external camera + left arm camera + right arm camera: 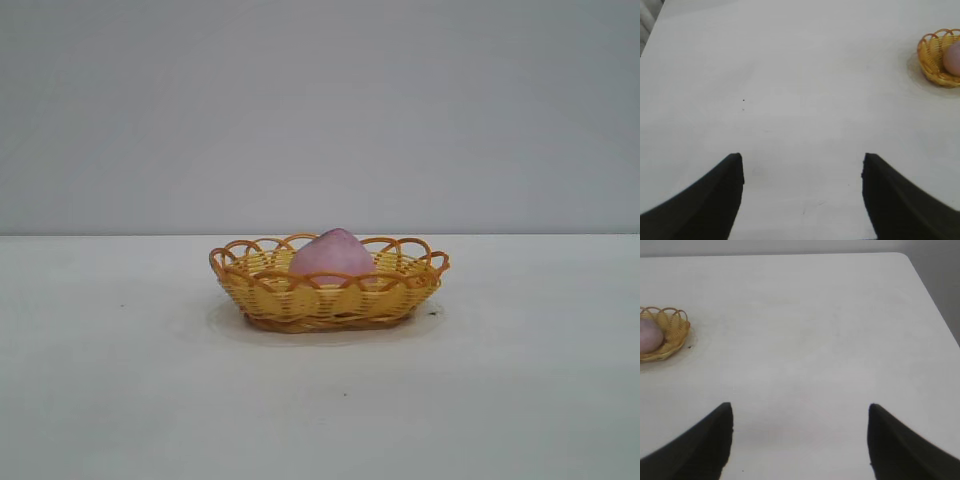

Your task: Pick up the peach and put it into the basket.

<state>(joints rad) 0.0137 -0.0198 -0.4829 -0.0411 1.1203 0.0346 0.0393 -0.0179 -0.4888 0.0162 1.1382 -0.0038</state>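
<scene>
Pink peach sits inside basket.

You see little of robot body: left gripper shows two matte black fingers, broad at base, tapering to blunt squared tips. Right gripper matches: same plain black curved fingers, no markings visible.

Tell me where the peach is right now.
The peach sits inside the basket, near the middle of the table in the exterior view, away from both open end effectors, left and right.
</scene>
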